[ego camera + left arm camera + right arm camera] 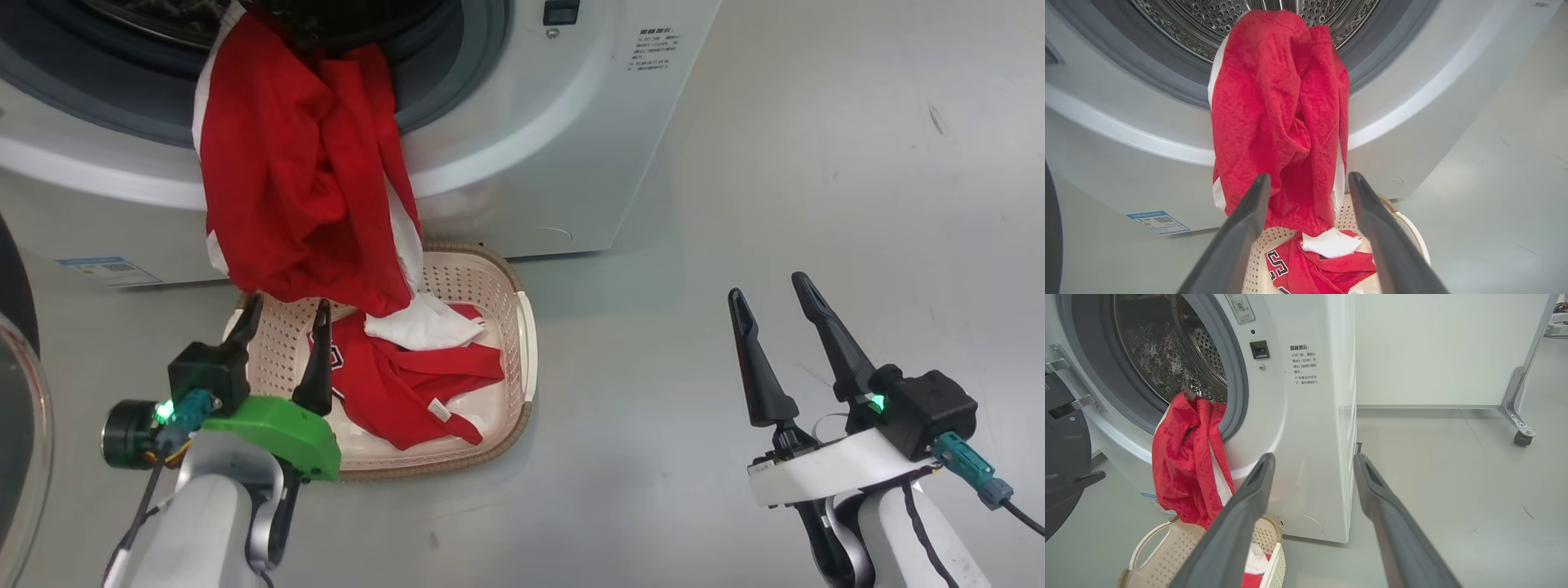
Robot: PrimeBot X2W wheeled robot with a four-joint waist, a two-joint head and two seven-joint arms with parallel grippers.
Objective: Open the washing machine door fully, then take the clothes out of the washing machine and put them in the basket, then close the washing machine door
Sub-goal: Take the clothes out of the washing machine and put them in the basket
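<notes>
While left gripper [290, 302] and right gripper [767, 284] gape, crumpled red-white clothes [294, 163] overhang the basket [510, 273].

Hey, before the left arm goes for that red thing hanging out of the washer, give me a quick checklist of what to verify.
1. Washing machine door swung open, off the mouth: ok.
2. Left tool open and empty: ok.
3. Hanging red garment fully out of the drum: not ok, its top drapes over the mouth's lip.
4. Basket beneath the garment's lower end: ok.
5. Right tool open, aside over the floor: ok.
6. Nothing else left inside the drum: cannot tell.
</notes>
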